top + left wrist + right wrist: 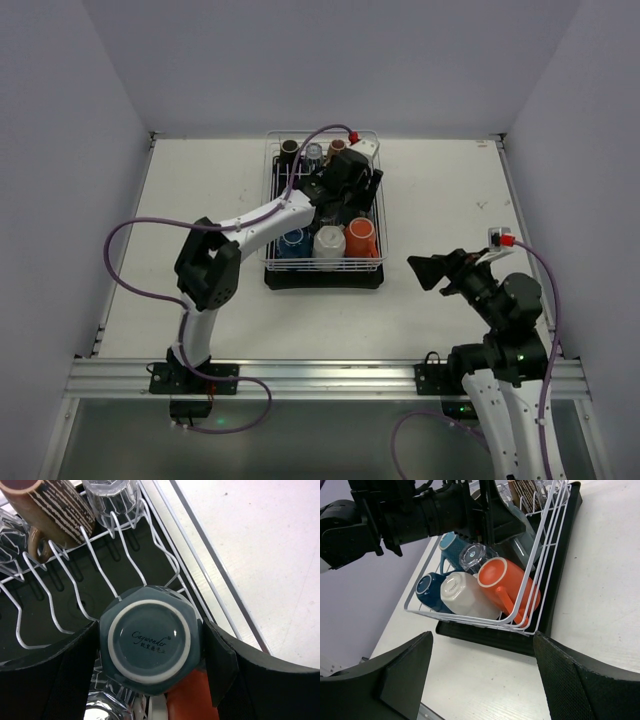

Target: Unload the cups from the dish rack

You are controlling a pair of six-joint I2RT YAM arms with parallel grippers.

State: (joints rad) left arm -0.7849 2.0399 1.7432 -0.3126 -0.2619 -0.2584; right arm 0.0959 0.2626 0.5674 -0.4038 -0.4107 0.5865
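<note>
- Target: an upturned grey-teal cup (149, 630), base showing, at the 3 o'clock side of the dish rack (322, 266). The rack stands on the surface (200, 180) toward 12 o'clock.
- The left pincer (154, 652) straddles this cup with a pad at each flank. Whether that is a firm pinch or bare contact cannot be told.
- The right pincer (440, 272) is spread and empty, over the surface at the rack's 4 o'clock.
- Recommendation: seat both pads on opposite facets, then lift straight up. That should clear the prongs (107, 575) at 12 o'clock, the orange cup (187, 700) at 5 o'clock and the glass (102, 707) at 7 o'clock.
- Not verifiable: the cup's handle, or any prong inside it. In the top view the pincer covers the cup.
</note>
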